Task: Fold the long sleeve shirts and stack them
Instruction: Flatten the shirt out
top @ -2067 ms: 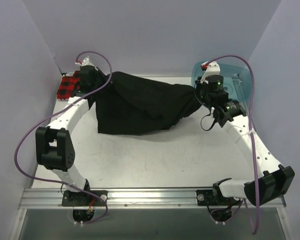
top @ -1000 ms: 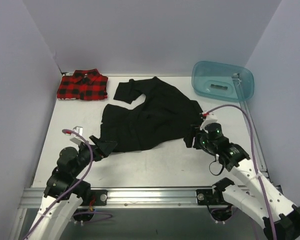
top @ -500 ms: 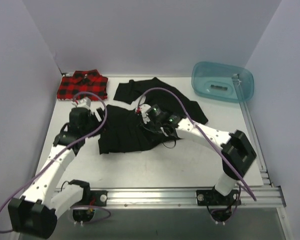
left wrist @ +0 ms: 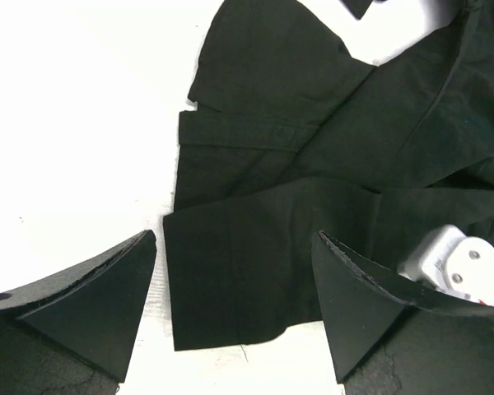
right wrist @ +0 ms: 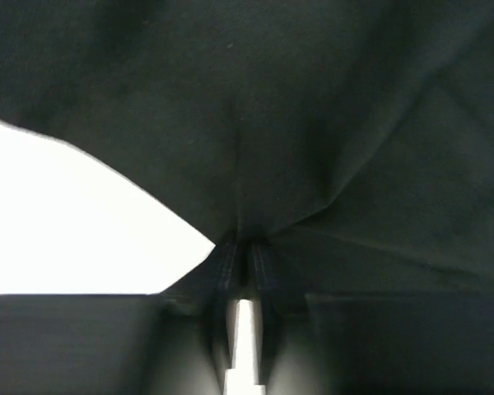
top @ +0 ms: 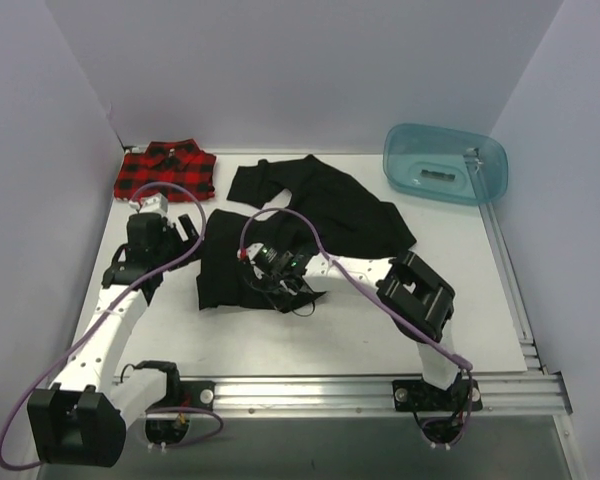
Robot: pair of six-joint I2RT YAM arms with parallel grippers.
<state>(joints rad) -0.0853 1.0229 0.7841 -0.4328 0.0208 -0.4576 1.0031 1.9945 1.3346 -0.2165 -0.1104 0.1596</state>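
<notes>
The black long sleeve shirt [top: 325,205] lies crumpled and partly folded mid-table. The red-and-black plaid shirt [top: 166,170] sits folded at the back left. My right gripper [top: 260,266] reaches across to the black shirt's lower left part and is shut on a fold of its cloth. In the right wrist view the right gripper [right wrist: 241,255] pinches the black shirt [right wrist: 313,123] between its fingers. My left gripper [top: 187,230] hovers open beside the shirt's left edge. The left wrist view has the left gripper [left wrist: 235,304] spread over a hem corner of the black shirt [left wrist: 255,271].
A translucent teal tub [top: 443,163] stands at the back right. The right arm's elbow [top: 417,292] hangs over the front right of the table. Purple walls close in the table on three sides. The right arm's white wrist [left wrist: 457,259] shows behind my left gripper's right finger.
My right gripper moved left and toward the front over the black shirt and closed on its cloth. The left arm shifted slightly back toward the shirt's left edge, now open.
</notes>
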